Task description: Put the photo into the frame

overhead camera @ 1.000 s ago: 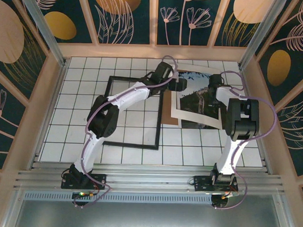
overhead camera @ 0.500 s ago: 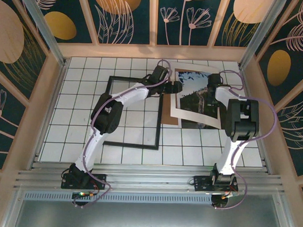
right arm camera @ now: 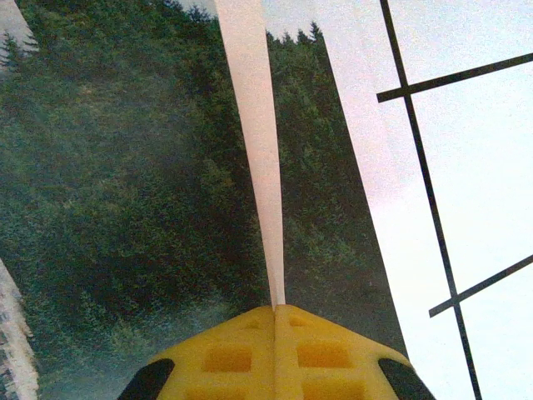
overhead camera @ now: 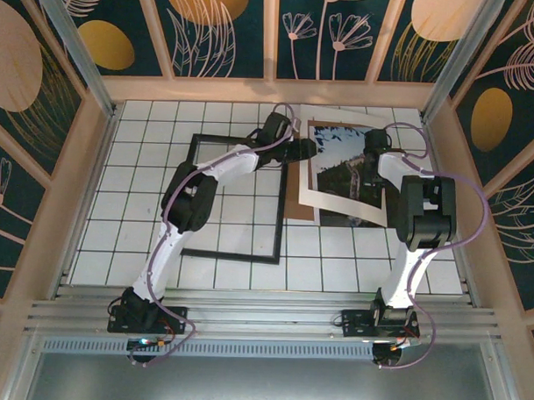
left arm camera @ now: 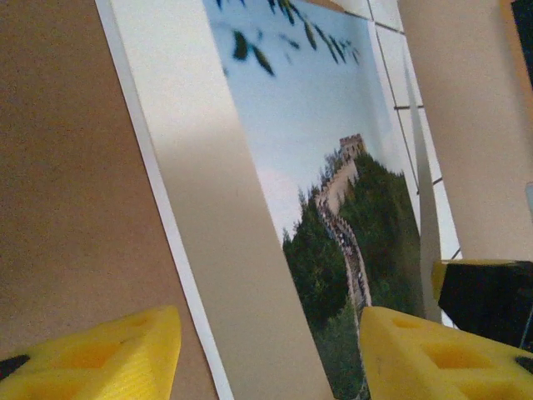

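The photo (overhead camera: 342, 172) sits under a tilted white mat, over a brown backing board (overhead camera: 292, 196), right of the thin black frame (overhead camera: 188, 193). My right gripper (overhead camera: 371, 149) is shut on the white mat's right edge. In the right wrist view that edge (right arm camera: 254, 125) rises as a thin pale strip from the shut gripper (right arm camera: 275, 310), with dark green picture on both sides. My left gripper (overhead camera: 306, 150) is at the mat's left edge. In the left wrist view the gripper (left arm camera: 266, 358) is open, and its yellow fingers (left arm camera: 92, 354) straddle the mat's white border (left arm camera: 225, 250) without pinching it.
The photo's lower part (overhead camera: 350, 219) shows under the white mat's near edge. The white tiled table (overhead camera: 126, 213) is walled by a wooden ledge (overhead camera: 271, 93) at the back and by wooden walls at both sides. The frame's inside shows bare tiles.
The photo has stayed in place. My left gripper has come down at the white mat's left edge and its jaws have narrowed.
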Controlling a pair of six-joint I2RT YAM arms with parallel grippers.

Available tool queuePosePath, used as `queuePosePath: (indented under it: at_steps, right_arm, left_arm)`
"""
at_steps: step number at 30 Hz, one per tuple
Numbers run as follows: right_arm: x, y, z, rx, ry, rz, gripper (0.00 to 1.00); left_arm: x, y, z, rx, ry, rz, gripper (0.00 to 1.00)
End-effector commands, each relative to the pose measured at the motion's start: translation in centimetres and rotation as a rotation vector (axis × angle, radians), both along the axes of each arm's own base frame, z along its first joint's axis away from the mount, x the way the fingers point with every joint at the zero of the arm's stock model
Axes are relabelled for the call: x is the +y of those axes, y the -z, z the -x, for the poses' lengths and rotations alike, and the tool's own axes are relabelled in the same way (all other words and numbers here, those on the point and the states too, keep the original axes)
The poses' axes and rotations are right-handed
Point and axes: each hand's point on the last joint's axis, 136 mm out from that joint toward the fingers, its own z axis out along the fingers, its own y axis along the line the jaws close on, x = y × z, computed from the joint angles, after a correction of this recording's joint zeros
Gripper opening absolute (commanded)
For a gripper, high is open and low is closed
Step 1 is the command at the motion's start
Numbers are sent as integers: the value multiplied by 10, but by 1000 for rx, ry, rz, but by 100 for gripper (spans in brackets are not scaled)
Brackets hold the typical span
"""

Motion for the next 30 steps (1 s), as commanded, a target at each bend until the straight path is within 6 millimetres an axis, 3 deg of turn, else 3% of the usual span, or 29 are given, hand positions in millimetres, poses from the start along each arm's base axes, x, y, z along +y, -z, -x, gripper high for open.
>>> queuePosePath:
  at_steps: [1, 12, 17, 18, 23, 27, 30]
  right_arm:
    - [1, -10, 5, -13, 1, 17, 0]
    - [1, -13, 5, -20, 3, 29, 0]
    - [3, -27, 3, -52, -1, 30, 0]
    - [3, -32, 2, -67, 0, 28, 2]
    - [23, -77, 0, -217, -31, -85, 35]
    - [59, -132, -5, -420, -126, -296, 55]
    - [87, -174, -5, -574, -228, -430, 62]
  left_arm:
    - [-4, -22, -6, -39, 25, 62, 53]
    - [-4, -29, -5, -37, 46, 97, 19]
    - [-4, -50, 6, -46, 80, 136, 1]
    - [-4, -56, 10, -46, 91, 147, 0]
    - [3, -88, 41, -38, 151, 204, 0]
    - [15, -108, 69, -29, 196, 207, 0]
    - [27, -118, 89, -27, 226, 174, 0]
